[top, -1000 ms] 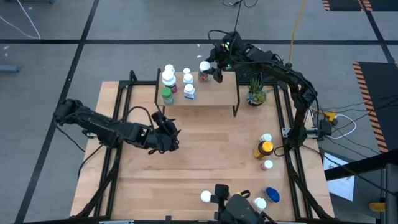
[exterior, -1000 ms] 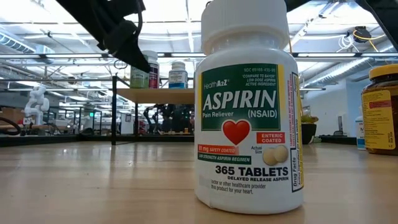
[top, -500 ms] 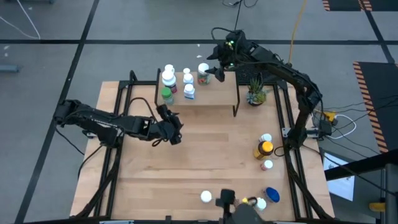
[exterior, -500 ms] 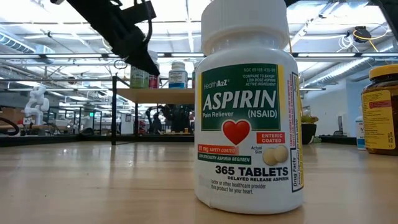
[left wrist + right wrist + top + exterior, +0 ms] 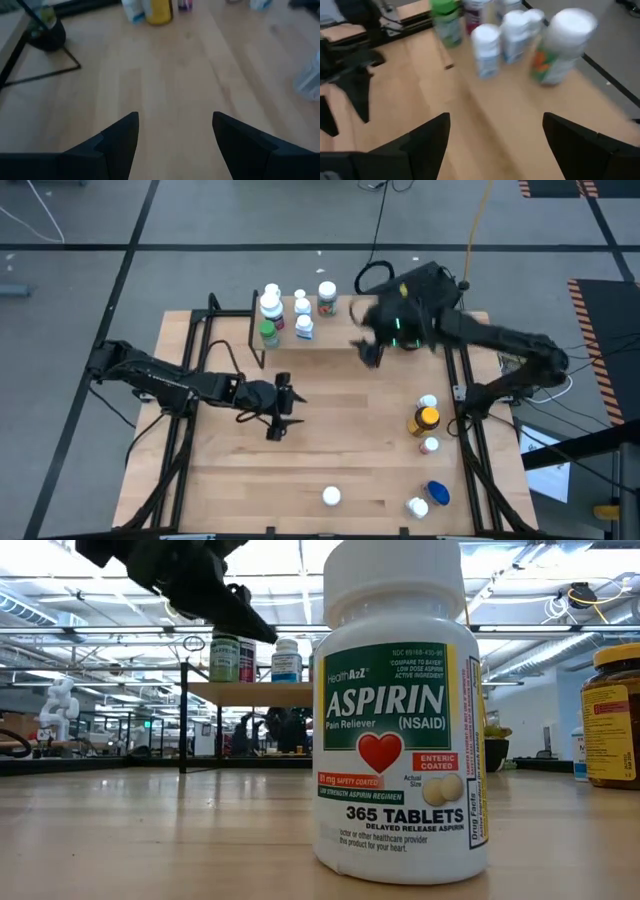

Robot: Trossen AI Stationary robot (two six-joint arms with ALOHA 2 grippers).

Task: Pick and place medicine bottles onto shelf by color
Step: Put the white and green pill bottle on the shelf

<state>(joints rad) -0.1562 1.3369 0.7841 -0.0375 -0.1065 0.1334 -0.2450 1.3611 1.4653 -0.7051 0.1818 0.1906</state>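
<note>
The tabletop (image 5: 330, 450) carried the shelf (image 5: 345, 330) at its far edge; the left arm reached in over the middle, its end effector (image 5: 277, 420) parted with nothing between the fingers (image 5: 120, 137), well short of the shelf; the right end effector (image 5: 367, 350) hung just beside the shelf's near right corner, spread wide and empty, the bottles apart from it. On the shelf stood a cluster of medicine bottles (image 5: 285, 310): a green one (image 5: 268, 333) nearest the front, white ones behind it, and a white-capped bottle with an orange-and-green label (image 5: 327, 296) a little to their right. An amber bottle (image 5: 424, 420) stood near the tabletop's right edge among small white ones; an aspirin bottle (image 5: 398, 720) stood at the near edge; a blue-capped bottle (image 5: 437, 493) lay near the near right corner.
</note>
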